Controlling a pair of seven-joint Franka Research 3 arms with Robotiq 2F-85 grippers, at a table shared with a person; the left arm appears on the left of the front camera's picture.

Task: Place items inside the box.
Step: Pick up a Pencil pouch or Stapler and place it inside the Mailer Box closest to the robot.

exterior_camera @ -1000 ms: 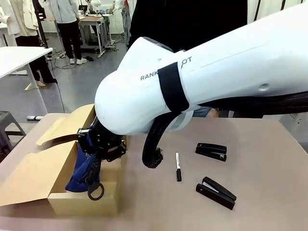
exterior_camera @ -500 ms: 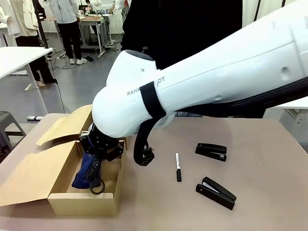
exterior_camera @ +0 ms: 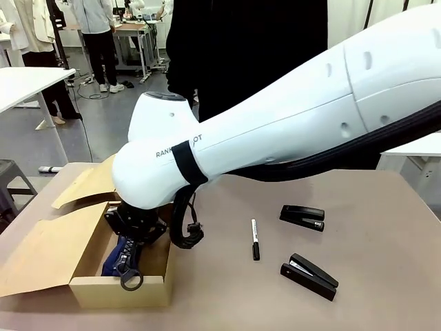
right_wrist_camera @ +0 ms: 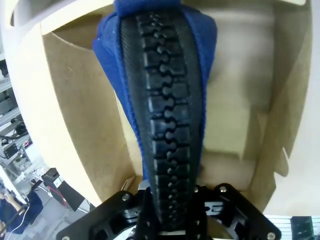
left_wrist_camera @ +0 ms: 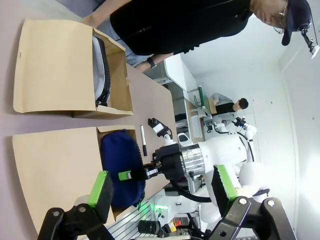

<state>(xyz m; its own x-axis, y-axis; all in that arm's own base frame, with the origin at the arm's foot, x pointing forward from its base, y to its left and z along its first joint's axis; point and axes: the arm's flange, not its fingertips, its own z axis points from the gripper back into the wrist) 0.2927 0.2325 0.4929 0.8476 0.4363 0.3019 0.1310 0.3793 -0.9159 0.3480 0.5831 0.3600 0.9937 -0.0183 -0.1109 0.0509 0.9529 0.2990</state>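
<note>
Right gripper (exterior_camera: 128, 256) has sunk lower, taking the soft navy fabric zip pouch (exterior_camera: 109, 263) down into the open brown cardboard box (exterior_camera: 117, 295), near left. Jaws pinch its zipper edge; probably limp, light cloth, best held there.

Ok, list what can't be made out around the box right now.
- Lettering on the navy pouch: front view, hidden by the right gripper; right wrist view, the zip side faces the camera.
- Whether the pouch touches the box floor: front view, box front wall hides its lower end.
- Print on the pen: front view, too small.
</note>
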